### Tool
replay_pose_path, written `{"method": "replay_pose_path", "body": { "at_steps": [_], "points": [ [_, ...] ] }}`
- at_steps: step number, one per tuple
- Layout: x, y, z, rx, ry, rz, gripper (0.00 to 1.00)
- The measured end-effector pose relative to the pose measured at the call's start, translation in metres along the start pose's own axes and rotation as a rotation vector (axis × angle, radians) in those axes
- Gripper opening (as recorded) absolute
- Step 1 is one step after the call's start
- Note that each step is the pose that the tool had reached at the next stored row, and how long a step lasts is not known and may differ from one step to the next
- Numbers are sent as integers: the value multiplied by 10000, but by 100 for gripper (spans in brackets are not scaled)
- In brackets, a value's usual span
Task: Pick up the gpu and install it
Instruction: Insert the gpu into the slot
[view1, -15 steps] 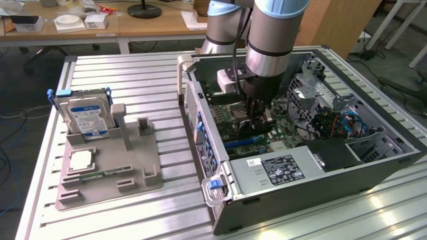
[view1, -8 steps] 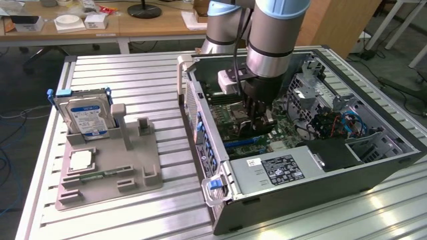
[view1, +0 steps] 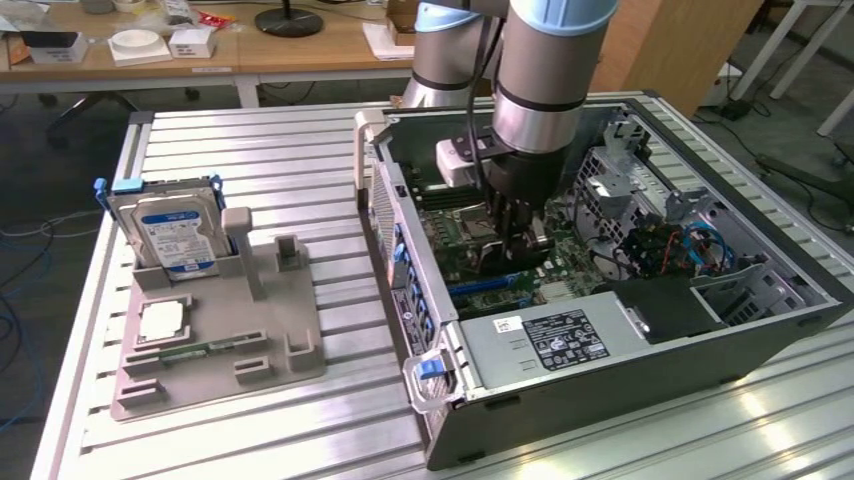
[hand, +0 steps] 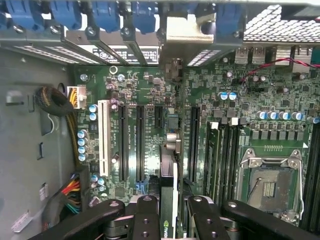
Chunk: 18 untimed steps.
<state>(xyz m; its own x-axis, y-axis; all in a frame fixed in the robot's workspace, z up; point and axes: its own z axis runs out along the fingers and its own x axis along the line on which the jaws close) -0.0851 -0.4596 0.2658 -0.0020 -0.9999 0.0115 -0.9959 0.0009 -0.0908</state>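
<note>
Jaws of gripper (hand: 170, 202) partly closed, clamping gpu (hand: 168, 172) edge-on between them, over motherboard (hand: 220, 85) inside computer case (view1: 627, 390). Pickup done; card apparently not yet seated in slot beneath jaws.

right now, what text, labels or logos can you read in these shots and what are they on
Nothing reads clearly.
gpu: logo mark on its edge, letters too small.
hard drive, blue label: blurred.
power supply, label: blurred.
motherboard, printed markings: too small.
</note>
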Motion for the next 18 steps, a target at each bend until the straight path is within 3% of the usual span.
{"method": "replay_pose_path", "body": {
  "at_steps": [18],
  "points": [
    [-41,69,107,24,-4,-9,26]
  ]
}}
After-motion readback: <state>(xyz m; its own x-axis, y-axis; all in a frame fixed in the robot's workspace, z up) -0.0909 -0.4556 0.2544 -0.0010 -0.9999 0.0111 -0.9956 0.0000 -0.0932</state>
